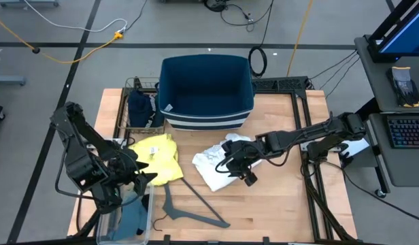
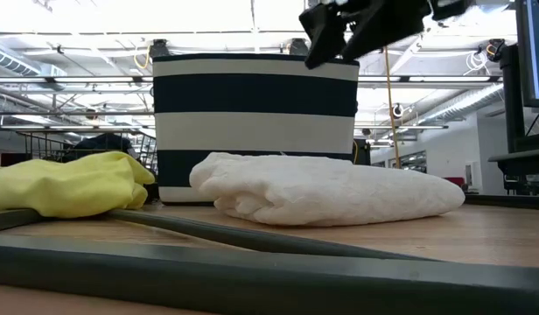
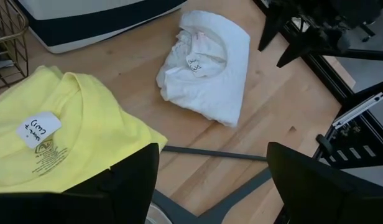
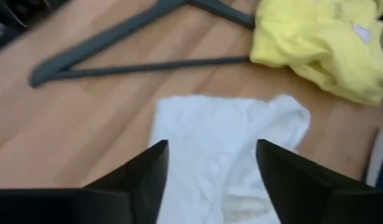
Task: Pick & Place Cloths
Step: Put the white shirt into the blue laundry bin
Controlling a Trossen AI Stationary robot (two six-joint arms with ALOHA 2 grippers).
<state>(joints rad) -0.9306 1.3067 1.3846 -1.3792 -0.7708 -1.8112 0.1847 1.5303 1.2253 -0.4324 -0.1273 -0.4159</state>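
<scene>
Table (image 1: 277,204): pale wood, carrying everything below.
Basket (image 1: 206,92): navy fabric bin with white stripes, at the far edge of the table, open side up; in the low view it rises behind both cloths.
Wire rack (image 1: 136,102): just beside the basket on the left arm's side, with a dark navy cloth (image 1: 140,105) in it.
Clear bin (image 1: 124,221): at the near corner under the left arm, holding teal fabric (image 1: 131,218).
Yellow cloth (image 1: 158,158): bunched on the table between the wire rack and the clear bin; its neck label shows clearly in the left wrist view.
White cloth (image 1: 216,163): folded lump near the table's middle, well apart from the yellow one, with bare wood between.
Hanger (image 1: 170,211): grey, lying flat, near the yellow cloth's edge and beside the white cloth; in the low view it is a dark bar across the foreground.
Left gripper (image 1: 138,178): fingers spread wide, nothing between them, hanging over the near edge of the yellow cloth.
Right gripper (image 1: 233,163): fingers apart and empty, directly above the white cloth; the low view shows it raised clear of the fabric.
</scene>
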